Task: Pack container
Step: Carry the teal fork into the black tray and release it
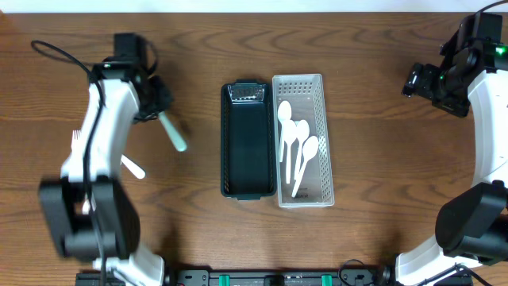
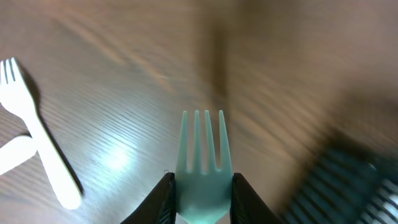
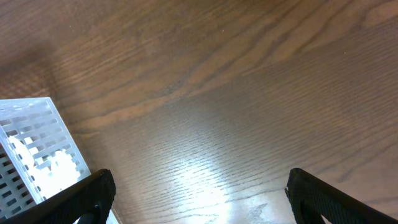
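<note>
My left gripper (image 2: 202, 200) is shut on a teal plastic fork (image 2: 202, 158), tines pointing away from me, held above the wood table. In the overhead view the teal fork (image 1: 173, 132) sticks out of the left gripper (image 1: 159, 110), left of the black container (image 1: 248, 159). The white slotted basket (image 1: 321, 103) stands right beside the black container and holds several white spoons (image 1: 295, 143). My right gripper (image 3: 199, 193) is open and empty over bare table, far right in the overhead view (image 1: 418, 81).
A white fork (image 2: 37, 134) and another white utensil (image 2: 11, 155) lie crossed on the table at the left. They also show in the overhead view, the fork (image 1: 77, 141) and the utensil (image 1: 132, 167). The basket corner (image 3: 37, 143) shows in the right wrist view.
</note>
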Tool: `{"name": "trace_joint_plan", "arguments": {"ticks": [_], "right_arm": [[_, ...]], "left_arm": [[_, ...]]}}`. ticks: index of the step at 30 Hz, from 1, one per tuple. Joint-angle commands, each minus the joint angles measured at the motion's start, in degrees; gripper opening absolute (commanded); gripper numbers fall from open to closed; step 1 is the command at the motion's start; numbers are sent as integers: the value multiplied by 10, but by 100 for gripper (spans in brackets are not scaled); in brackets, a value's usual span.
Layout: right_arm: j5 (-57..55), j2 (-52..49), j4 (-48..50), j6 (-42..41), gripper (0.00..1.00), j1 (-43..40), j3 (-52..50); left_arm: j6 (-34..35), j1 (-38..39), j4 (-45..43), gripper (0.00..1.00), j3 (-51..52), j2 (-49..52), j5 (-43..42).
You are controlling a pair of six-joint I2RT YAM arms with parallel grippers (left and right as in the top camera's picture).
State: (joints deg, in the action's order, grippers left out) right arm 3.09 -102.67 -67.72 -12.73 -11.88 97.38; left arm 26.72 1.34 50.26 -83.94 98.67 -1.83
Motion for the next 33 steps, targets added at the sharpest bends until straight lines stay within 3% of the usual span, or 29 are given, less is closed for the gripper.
{"name": "trace_joint_plan", "arguments": {"ticks": [1,7,13,24,25,26,33], "right_arm": [[2,-6,3,9,92,0,3],[2,-6,4,17,92,0,3],[2,-6,0,21,92,0,3],[2,-6,-15,26,92,0,3],[2,-6,-15,26,92,0,3],[2,-6,-16,26,92,0,3],[2,-6,-17,32,92,0,3]], "left_arm": [[-12,60,18,8,-4,-61,-5],[-39,184,23,7,-4,-85,-5],[-88,270,1,6,-4,-23,-1],[-92,277,-17,8,-4,120,-1],[-92,277,-18,17,-4,122,-1],[-92,277,-19,34,-4,122,-1],[-156,277,-17,52,-6,89,-1]]}}
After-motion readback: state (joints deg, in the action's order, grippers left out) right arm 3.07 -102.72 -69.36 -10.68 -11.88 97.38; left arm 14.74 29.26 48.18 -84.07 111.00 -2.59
